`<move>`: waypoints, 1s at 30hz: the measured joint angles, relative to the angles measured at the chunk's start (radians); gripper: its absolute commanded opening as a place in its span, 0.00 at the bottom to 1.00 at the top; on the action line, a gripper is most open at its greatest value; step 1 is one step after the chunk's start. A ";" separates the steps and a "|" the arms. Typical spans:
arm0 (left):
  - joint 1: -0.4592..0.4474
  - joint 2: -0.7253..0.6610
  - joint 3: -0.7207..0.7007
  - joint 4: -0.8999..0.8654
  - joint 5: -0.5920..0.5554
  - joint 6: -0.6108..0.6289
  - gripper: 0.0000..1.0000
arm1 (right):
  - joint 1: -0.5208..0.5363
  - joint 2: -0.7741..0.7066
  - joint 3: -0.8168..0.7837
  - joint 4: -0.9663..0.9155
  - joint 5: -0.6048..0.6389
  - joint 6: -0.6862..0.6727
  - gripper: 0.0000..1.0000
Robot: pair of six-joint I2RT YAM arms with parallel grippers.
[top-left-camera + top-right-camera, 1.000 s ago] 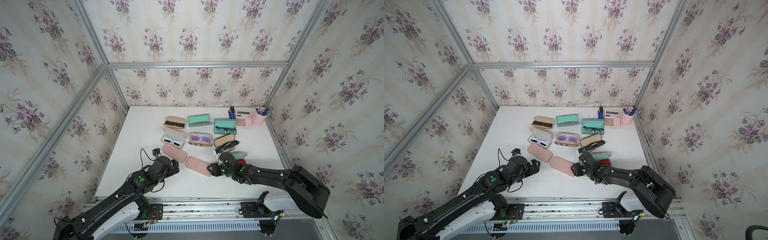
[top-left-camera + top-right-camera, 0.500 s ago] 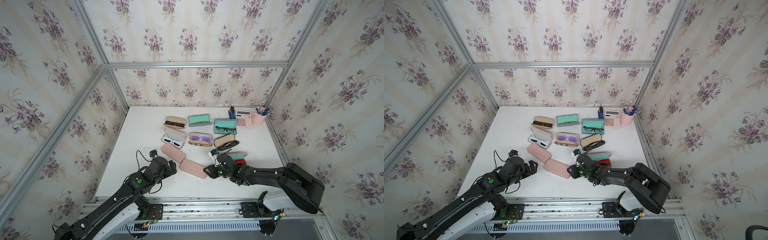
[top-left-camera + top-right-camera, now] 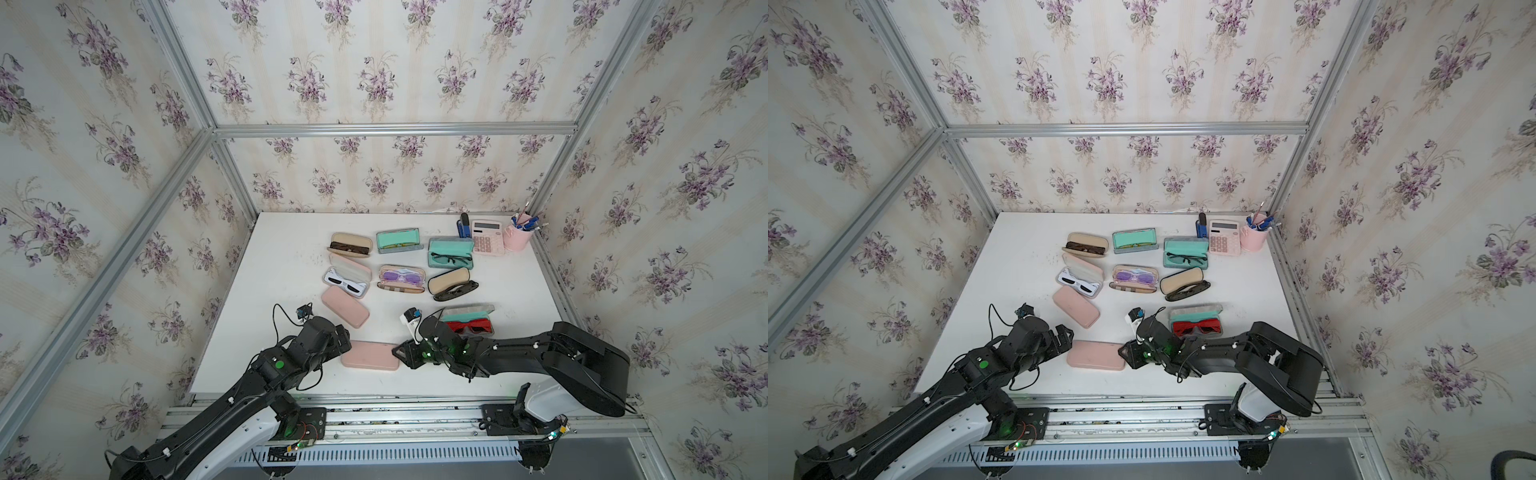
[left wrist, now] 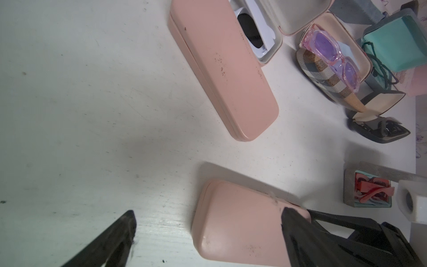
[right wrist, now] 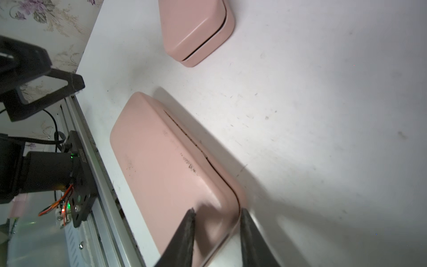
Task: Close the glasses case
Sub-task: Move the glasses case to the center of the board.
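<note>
A closed pink glasses case [image 3: 370, 355] [image 3: 1095, 355] lies flat near the table's front edge, between my two grippers. My right gripper [image 3: 401, 353] [image 5: 216, 211] is at its right end, with the jaws pinching that corner of the case [image 5: 161, 157], one finger on the lid and one against its side. A thin seam shows along the lid. My left gripper [image 3: 340, 336] [image 4: 208, 211] stands wide open at the case's left end. In the left wrist view one finger overlaps the case [image 4: 240, 222] and the other is over bare table.
A second closed pink case [image 3: 345, 306] lies just behind. A case with red glasses [image 3: 469, 324] sits beside my right wrist. Several open cases fill the table's middle and back. A calculator [image 3: 487, 237] and pink pen cup [image 3: 517, 239] stand at the back right.
The pink case has slid toward the front left and turned from diagonal to level, with my right gripper closing on its end. My left gripper drew back slightly and stayed open.
</note>
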 measured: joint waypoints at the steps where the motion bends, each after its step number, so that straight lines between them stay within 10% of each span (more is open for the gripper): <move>1: 0.001 0.001 0.000 0.000 0.000 -0.005 1.00 | 0.003 0.019 0.014 0.009 0.000 0.015 0.32; 18: -0.009 -0.042 0.119 -0.156 0.133 -0.032 1.00 | 0.063 0.050 0.035 0.093 0.096 0.236 0.44; 25: -0.285 0.000 0.145 -0.246 0.145 -0.145 0.99 | 0.048 -0.062 0.058 0.008 0.161 0.188 0.46; 30: -0.420 0.031 0.066 -0.216 0.133 -0.278 0.74 | 0.048 -0.063 0.029 -0.011 0.137 0.180 0.45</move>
